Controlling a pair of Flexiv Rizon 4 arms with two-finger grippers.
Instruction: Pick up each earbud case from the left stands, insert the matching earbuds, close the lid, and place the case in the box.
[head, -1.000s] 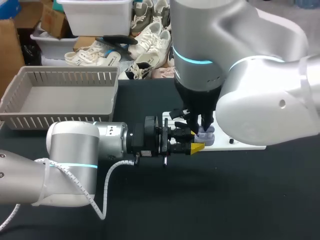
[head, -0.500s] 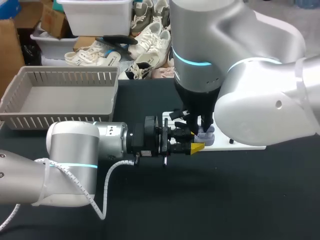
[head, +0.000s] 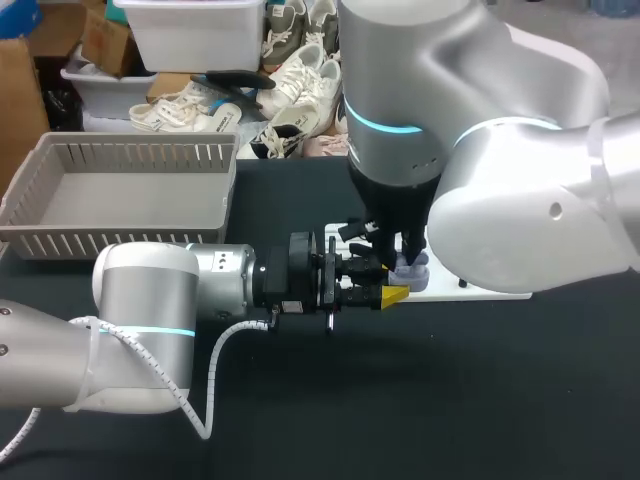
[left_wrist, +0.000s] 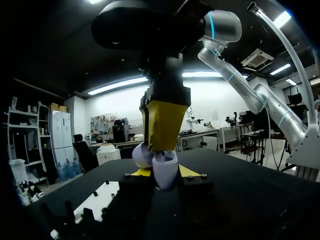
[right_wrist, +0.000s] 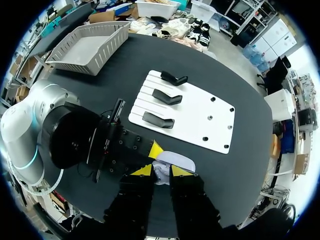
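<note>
My right arm has swung its elbow slightly inward, toward the bench's middle. Its fingers, pinching the earbud, have stayed in place. The lilac of the case showing beneath them has stayed put with them.

The box lies behind-left of the board, which bears three stands.

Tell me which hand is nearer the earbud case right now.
Left. The left hand is shut on the earbud case; the right hand hangs just above it, pinching an earbud.
</note>
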